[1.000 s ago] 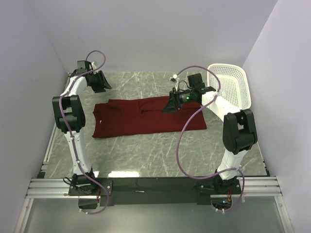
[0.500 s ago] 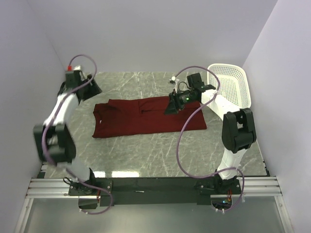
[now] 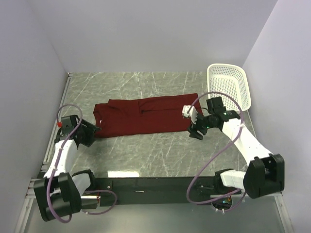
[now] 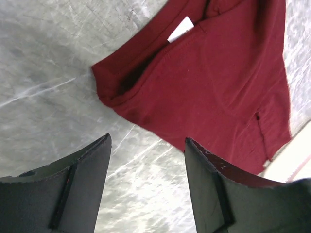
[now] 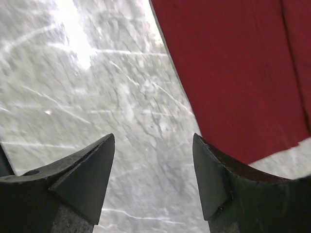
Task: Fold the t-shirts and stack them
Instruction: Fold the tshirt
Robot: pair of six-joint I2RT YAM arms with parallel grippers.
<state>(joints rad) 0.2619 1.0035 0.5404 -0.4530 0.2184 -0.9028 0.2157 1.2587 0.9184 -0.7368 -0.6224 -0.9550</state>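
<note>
T-shirt [image 3: 146, 116]: flat on table [image 3: 146, 155], folded lengthwise, ready for next fold.
Left pincer [image 3: 91, 132]: open, empty, near collar end.
Right pincer [image 3: 197, 132]: open, empty, near hem.

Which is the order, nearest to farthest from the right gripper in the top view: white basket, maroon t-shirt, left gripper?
1. maroon t-shirt: its right end lies just beside the right gripper.
2. white basket: farther back, at the table's far right corner.
3. left gripper: across the table, by the shirt's left end.

Marble table [image 3: 146, 151] carries maroon t-shirt [image 3: 146, 116] — and white basket [image 3: 231, 87].
</note>
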